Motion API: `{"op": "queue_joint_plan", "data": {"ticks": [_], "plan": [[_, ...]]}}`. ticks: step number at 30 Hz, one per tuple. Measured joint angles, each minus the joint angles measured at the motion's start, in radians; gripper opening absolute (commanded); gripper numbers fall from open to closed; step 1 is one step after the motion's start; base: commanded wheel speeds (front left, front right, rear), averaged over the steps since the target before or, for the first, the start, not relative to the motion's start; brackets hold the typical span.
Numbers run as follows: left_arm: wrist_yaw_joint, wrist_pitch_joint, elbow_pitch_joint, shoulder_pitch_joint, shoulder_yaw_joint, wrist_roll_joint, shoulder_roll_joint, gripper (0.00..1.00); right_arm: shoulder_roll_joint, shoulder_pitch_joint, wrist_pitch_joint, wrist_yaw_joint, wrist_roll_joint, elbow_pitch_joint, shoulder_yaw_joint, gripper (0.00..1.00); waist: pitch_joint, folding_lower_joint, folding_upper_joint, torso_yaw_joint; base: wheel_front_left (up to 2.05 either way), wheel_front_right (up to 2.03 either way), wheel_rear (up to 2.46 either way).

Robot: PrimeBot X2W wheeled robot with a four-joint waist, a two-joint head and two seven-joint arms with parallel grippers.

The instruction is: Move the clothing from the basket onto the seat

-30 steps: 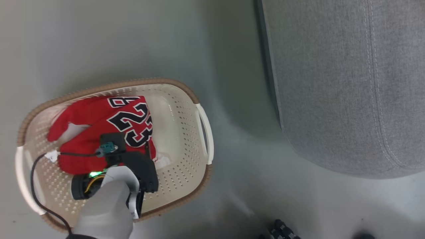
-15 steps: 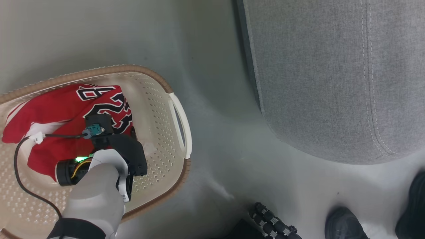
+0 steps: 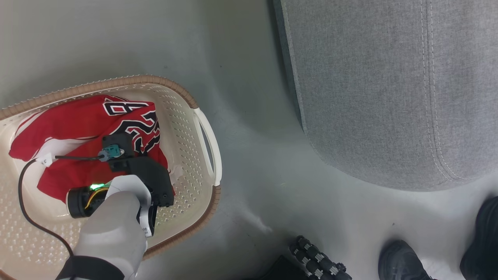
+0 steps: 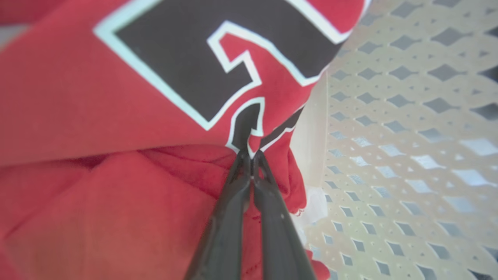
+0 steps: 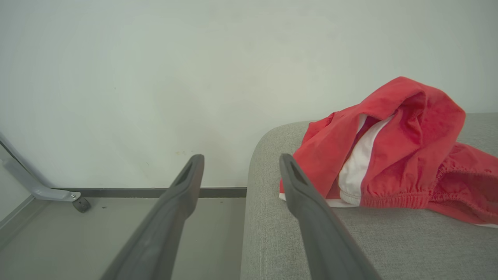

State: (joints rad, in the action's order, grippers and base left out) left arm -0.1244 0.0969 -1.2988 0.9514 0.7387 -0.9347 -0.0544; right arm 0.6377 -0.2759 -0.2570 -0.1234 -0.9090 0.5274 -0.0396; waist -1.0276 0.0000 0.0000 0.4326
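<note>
Left fingers pressed together, tips pinching a fold of the red jersey at the edge of its black white-edged numeral. The left wrist view gives the pinch plainly; from the head view the dark wrist housing sits over it, pale forearm behind. Jersey lies bunched inside the basket, close to the perforated cream wall on the side toward the seat, a white panel showing at its other end. Black cable loops from the wrist across the basket's inside. White handle faces the seat. Right fingers spread wide, nothing between them, pointing toward the wall at about the seat's height. Right wrist view: red shorts with a white panel and gathered waistband, heaped on the seat's top near its rounded corner, not gripped; touching the nearer finger or not, cannot tell. Head view: basket and seat well apart, floor between. A person's dark shoes at the lower right; a dark ribbed part at the bottom edge, identity unclear. Floor smooth, pale grey, faintly glossy. Wall plain and pale, dark skirting strip at its foot, a grey metal leg with a small caster at far left
</note>
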Motion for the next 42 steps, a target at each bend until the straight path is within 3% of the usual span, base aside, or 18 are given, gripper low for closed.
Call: {"op": "queue_joint_plan", "data": {"ticks": [5, 11, 22, 34, 42], "plan": [[0.0, 0.004, 0.004, -0.015, -0.019, 0.004, 0.0, 0.0, 0.002, 0.0, 0.0, 0.0, 0.0, -0.002, -0.002, 1.0, 0.001, 0.0, 0.0, -0.004, 0.0, 0.0, 0.0], [0.0, 0.085, 0.005, -0.028, -0.046, -0.017, 0.0, 0.0, 0.007, -0.005, 0.0, 0.0, 0.0, -0.03, 0.011, 1.0, 0.012, 0.0, 0.0, -0.008, 0.0, 0.0, 0.0], [0.0, 0.153, 0.086, -0.142, -0.007, -0.119, 0.0, 0.0, 0.022, -0.019, 0.0, 0.0, 0.023, -0.093, 0.073, 1.0, 0.099, 0.0, 0.0, -0.038, 0.0, 0.0, 0.0], [0.0, 0.153, 0.275, -0.223, 0.024, -0.191, 0.001, 0.0, 0.034, 0.042, 0.0, 0.0, 0.063, -0.159, 0.081, 1.0, 0.23, -0.0001, -0.0001, -0.117, 0.0, 0.0, 0.0], [0.0, 0.153, 0.33, -0.272, -0.019, -0.191, 0.002, 0.0, 0.029, 0.091, 0.0, 0.0, 0.1, -0.224, 0.078, 1.0, 0.327, -0.0001, -0.0001, -0.185, 0.0, 0.0, 0.0]]}}
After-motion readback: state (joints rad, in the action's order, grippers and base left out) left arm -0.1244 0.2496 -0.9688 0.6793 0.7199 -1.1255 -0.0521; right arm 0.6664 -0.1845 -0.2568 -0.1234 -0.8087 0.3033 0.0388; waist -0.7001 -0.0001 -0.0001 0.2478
